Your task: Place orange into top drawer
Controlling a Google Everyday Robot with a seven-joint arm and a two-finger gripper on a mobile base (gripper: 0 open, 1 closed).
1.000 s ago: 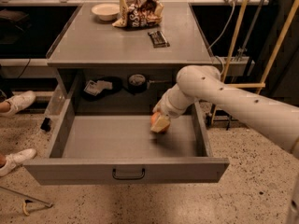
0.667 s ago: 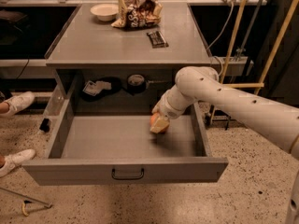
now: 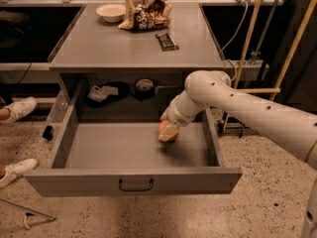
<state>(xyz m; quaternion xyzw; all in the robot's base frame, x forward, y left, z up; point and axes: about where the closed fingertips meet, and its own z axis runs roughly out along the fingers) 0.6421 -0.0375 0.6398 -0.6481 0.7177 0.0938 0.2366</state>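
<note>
**Camera view, open cabinet seen from the front and above.** My gripper [image 3: 168,131] sits just right of centre in the frame, down inside the top drawer [image 3: 133,180], which is pulled out toward the lower edge. Its fingers are opening around the orange [image 3: 162,127], of which only a patch of peel shows between them.

Compared with the views of a second ago, almost nothing has shifted. Gripper and orange hold the same spot, low over the right half of the drawer floor, toward the back. I cannot tell whether the fruit touches the floor or hangs just above it.

My arm [image 3: 247,108] enters from the right edge and passes over the drawer's right wall. I judge the carry finished and the descent at rest, so what is left is to finish opening the fingers and lift clear.

On the cabinet top [image 3: 99,48], in the upper frame, stand a white bowl [image 3: 111,12] and a snack bag [image 3: 147,15].
</note>
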